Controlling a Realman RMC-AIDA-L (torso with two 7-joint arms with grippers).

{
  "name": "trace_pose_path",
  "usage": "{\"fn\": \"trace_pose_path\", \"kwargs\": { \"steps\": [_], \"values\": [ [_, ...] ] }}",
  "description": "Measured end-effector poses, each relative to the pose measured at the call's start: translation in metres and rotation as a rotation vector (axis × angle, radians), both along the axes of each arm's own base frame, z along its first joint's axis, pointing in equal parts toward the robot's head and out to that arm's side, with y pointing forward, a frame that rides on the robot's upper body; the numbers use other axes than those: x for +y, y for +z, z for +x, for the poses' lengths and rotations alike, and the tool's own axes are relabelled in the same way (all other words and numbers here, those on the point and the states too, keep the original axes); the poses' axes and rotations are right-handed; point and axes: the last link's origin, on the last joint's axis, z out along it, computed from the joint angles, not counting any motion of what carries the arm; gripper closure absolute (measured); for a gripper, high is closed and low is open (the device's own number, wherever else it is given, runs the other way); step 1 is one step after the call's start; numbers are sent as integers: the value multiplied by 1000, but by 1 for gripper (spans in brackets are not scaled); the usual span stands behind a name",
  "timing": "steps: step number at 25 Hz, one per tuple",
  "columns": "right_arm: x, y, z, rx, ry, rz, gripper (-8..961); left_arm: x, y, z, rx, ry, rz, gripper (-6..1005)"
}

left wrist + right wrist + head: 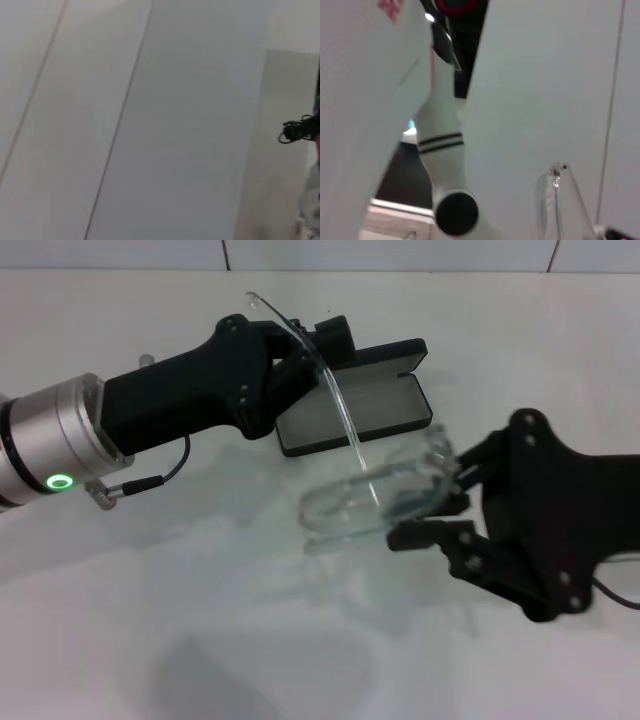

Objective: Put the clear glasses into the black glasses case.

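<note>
Glasses, clear (375, 495): transparent frame at centre of the head view, held above the white table (150, 620), front portion low and right of centre, one thin arm sweeping up toward the upper centre.

Right gripper (432, 508): black, lower right of the frame, fingers clenched on the lens end of the clear glasses.

Left gripper (305, 355): black, upper centre, reaching in from the left; its fingers meet the raised clear arm, apparently pinching it, though contact is partly hidden.

Case, black glasses case (355, 405): hinged, lid open, upper centre just behind the left gripper, partly covered by it. Visible grey lining holds nothing; the glasses are outside it, nearer the camera.

Wrist views: right wrist shows a hinge corner of the clear frame (555, 175); left wrist shows mostly wall.

Risks, judged: both grippers pulling on one thin frame could twist or snap the arm; an arm left unfolded would likely overhang the case; the left gripper may nudge the case.
</note>
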Motion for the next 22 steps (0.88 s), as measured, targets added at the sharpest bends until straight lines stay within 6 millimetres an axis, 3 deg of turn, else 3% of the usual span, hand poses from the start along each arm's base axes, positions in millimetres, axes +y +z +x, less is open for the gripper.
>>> {"fn": "trace_pose_path", "kwargs": {
  "steps": [7,22],
  "values": [
    [5,-10,2,-40,-50,11,893,-9,2,7,-42,-76,11,962],
    [8,-12,5,-49,-87,19,893,-18,2,12,-70,-135,-27,961]
  ]
}}
